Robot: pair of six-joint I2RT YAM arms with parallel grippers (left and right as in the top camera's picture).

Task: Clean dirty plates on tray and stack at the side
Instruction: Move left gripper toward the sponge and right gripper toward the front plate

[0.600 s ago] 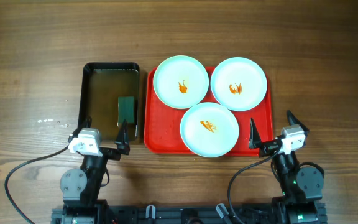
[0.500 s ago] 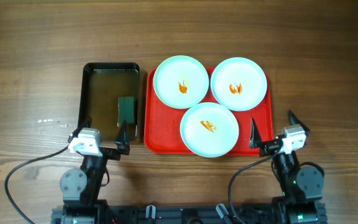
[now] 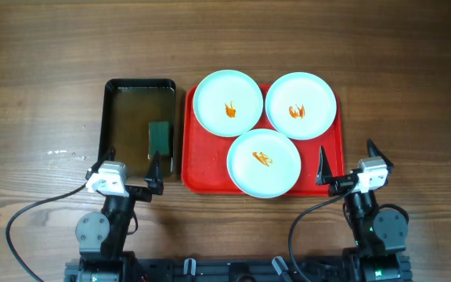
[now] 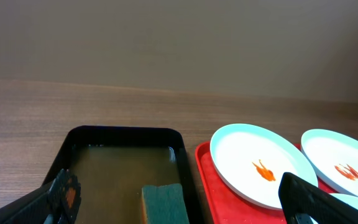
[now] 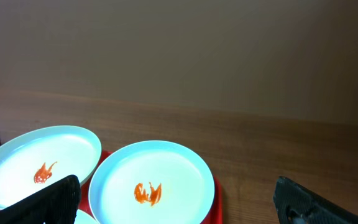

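- On the red tray [image 3: 198, 176], at the middle of the table [image 3: 45, 63], all three plates lie flat. One is at the back left [image 3: 228, 90], one at the back right [image 3: 301, 88], and one in front [image 3: 264, 178], its rim meeting the other two.
- The two back plates reach past the tray's far rim.
- Each plate shows an orange smear [image 3: 230, 109] at its centre, so I judge that none has been wiped.
- No plate stands on the wood beside the tray, so no stack has been started. As far as the views show, the whole job is left: three wipes and three moves to the side.
- A green sponge [image 3: 160, 139] lies in the black basin [image 3: 106, 117] just left of the tray. It sits in murky liquid against the basin's right wall, and no finger touches it.
- The left gripper [image 3: 131, 163] hangs well above the table at the basin's near edge with its fingers spread wide, holding nothing. Its wrist view shows the sponge ahead, between the two fingers.
- The right gripper [image 3: 345, 154] sits by the tray's front right corner, fingers wide apart and empty. One finger is beside the tray's right rim and the other is over bare wood. Its wrist view looks across the two back plates.
- Both arms are folded close to their bases, wrists pointing towards the far side of the table.
- The sponge looks like the sensible first pick for the left gripper.
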